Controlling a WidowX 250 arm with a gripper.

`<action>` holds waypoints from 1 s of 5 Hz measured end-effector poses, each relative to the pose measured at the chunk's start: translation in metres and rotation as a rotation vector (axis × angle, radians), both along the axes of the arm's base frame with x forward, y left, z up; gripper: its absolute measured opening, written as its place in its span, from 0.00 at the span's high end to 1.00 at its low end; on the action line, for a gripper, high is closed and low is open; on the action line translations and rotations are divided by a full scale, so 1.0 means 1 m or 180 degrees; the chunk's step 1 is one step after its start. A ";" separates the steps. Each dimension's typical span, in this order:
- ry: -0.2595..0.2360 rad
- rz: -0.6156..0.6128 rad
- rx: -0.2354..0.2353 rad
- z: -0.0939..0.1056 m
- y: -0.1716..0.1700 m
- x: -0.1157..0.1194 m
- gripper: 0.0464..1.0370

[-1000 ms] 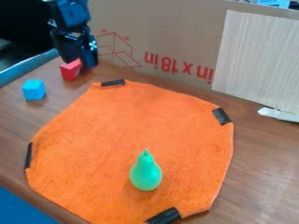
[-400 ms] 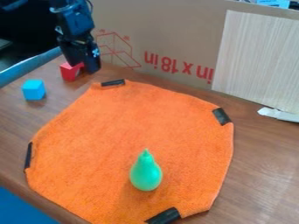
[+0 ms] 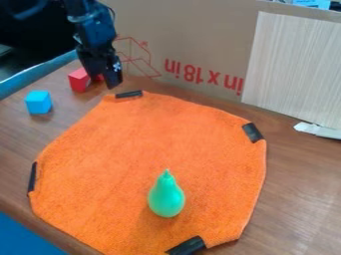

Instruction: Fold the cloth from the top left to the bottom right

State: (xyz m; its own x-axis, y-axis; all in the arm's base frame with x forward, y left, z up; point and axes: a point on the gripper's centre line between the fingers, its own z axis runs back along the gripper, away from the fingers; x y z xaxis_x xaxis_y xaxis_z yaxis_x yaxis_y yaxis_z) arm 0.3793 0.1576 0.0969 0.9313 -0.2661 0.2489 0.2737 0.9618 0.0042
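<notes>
My pincer (image 3: 106, 80) hangs near the unfolded cloth's (image 3: 133, 149) eleven-o'clock edge; I cannot tell its opening or hold. Green pear (image 3: 166, 196): five o'clock on the cloth.

We note a brown wood-grain tabletop (image 3: 299, 179), with a soft sheen at its right; a tan cardboard panel (image 3: 193, 30) with red print stands behind it; a pale, finely streaked board (image 3: 293, 64) stands against the cardboard; we record a blue edging (image 3: 40, 70) along the far left.
</notes>
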 end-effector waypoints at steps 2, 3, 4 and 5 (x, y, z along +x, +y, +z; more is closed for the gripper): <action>0.0036 -0.0006 0.0001 -0.011 -0.005 0.016 0.04; 0.0031 -0.0019 0.0007 -0.013 -0.010 0.024 0.04; 0.0033 0.0009 0.0023 -0.014 -0.010 0.029 0.04; 0.0113 -0.0003 0.0038 -0.025 -0.016 0.032 0.04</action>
State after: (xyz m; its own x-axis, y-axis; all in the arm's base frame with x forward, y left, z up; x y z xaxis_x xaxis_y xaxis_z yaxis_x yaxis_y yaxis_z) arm 0.4113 0.1417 0.0715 0.9392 -0.2696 0.2127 0.2747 0.9615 0.0059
